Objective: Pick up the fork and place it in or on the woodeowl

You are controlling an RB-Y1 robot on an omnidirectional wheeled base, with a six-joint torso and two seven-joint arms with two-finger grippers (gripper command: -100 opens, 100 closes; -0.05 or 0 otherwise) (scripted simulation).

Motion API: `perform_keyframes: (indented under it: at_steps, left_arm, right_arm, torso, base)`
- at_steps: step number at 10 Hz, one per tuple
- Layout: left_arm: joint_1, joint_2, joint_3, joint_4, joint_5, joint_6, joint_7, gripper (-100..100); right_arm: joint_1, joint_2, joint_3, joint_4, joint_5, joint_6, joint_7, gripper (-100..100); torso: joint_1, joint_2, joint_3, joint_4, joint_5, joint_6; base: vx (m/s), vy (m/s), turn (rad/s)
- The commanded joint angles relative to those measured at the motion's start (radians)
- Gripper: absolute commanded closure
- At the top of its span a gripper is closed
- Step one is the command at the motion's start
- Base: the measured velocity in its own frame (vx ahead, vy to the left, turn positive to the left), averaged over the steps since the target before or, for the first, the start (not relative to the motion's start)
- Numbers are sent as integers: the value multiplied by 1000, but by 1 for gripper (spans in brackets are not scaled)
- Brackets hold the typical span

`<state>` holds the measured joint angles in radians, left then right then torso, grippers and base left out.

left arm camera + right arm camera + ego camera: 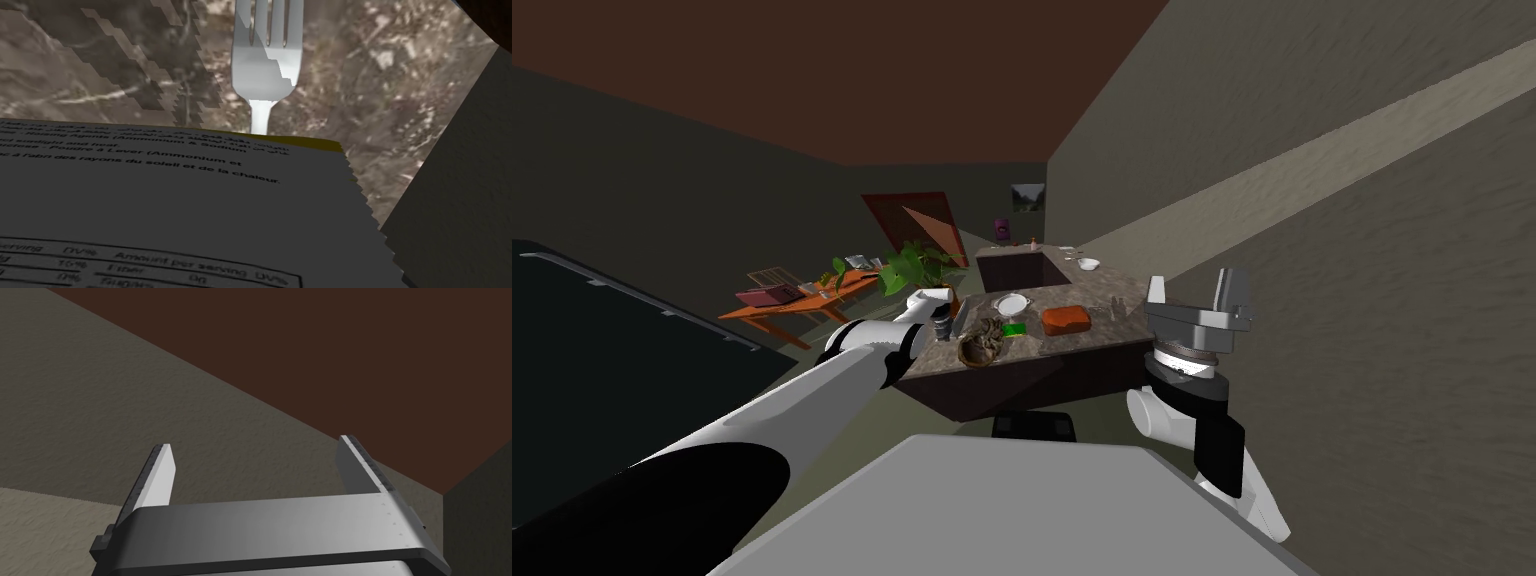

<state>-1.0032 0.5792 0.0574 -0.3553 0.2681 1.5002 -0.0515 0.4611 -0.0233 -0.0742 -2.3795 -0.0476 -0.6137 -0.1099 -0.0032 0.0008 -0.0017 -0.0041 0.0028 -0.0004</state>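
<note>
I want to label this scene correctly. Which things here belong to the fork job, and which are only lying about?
For the job:
- silver metal fork
- brown round bowl

Lying about:
- grey printed packet, covering the fork's handle
- white round dish
- green flat sponge
- orange-brown block
- right gripper, open, raised off the counter

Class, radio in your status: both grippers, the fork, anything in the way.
Right gripper open, raised by the wall. Left gripper at the mottled brown stone counter. Silver fork lies on it, handle hidden behind a grey printed packet.
</note>
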Motion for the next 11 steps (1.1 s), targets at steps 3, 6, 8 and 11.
perform_keyframes:
  at_steps: [3,6,8,11]
  left_arm:
    - [13,12,-10,-49,6,38,6,100]
    - [-43,42,-24,-70,5,116,11,100]
    - [-43,42,-24,-70,5,116,11,100]
    - [-69,53,-27,-85,2,155,14,100]
  right_arm:
    - [0,0,0,0,0,0,0,0]
    - [0,0,0,0,0,0,0,0]
    - [0,0,0,0,0,0,0,0]
    - [0,0,0,0,0,0,0,0]
  torso:
    - [-1,1,1,0,0,0]
    - [-6,2,2,2,-2,2]
    - [-9,4,3,2,-3,2]
    - [-10,5,4,3,-3,3]
  base:
    - [-7,-28,5]
    - [-13,-80,-29]
    - [-18,-52,-6]
    - [-15,-61,-18]
